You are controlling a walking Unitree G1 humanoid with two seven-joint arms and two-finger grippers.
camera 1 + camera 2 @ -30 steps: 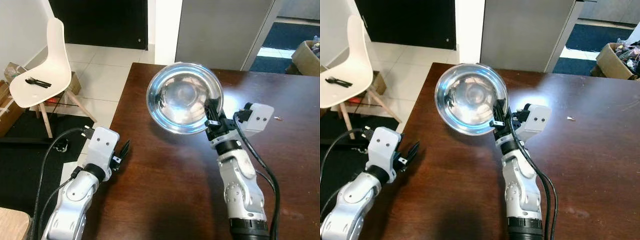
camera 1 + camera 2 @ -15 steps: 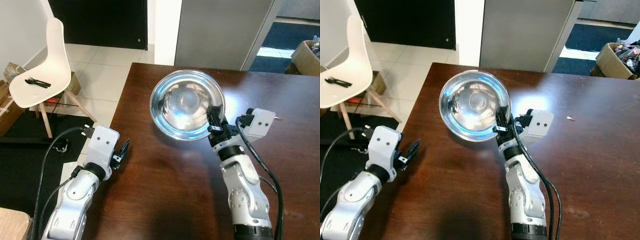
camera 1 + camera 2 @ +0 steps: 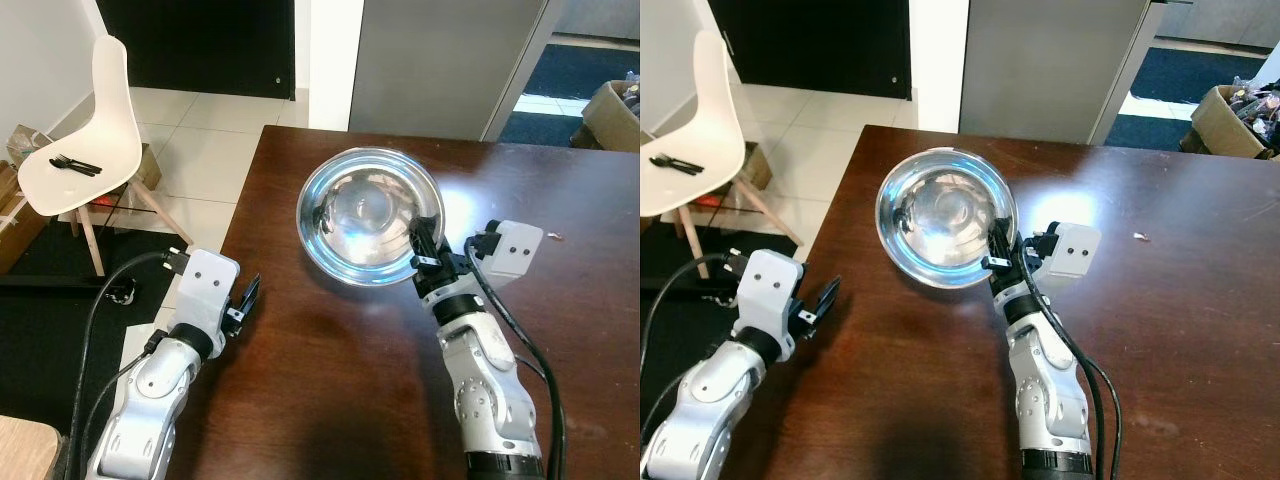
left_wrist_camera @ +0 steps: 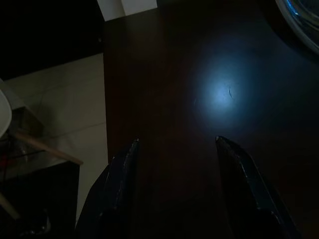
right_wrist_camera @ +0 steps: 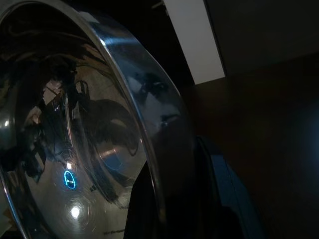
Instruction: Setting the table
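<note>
A shiny steel bowl [image 3: 365, 212] is held low over the dark wooden table [image 3: 330, 380], tilted slightly toward me. My right gripper [image 3: 421, 250] is shut on the bowl's near right rim, one finger inside and one outside. In the right wrist view the bowl [image 5: 84, 129] curves past the gripper's fingers [image 5: 219, 194]. My left gripper [image 3: 249, 297] hovers at the table's left edge, open with nothing between its fingers [image 4: 119, 189].
A white chair [image 3: 85, 140] with black cutlery [image 3: 75, 164] on its seat stands on the tiled floor to the left. A grey cabinet [image 3: 440, 60] rises behind the table. A cardboard box [image 3: 615, 112] sits at the far right.
The right gripper has lowered the bowl toward the table and tipped it flatter. The left arm has not moved.
</note>
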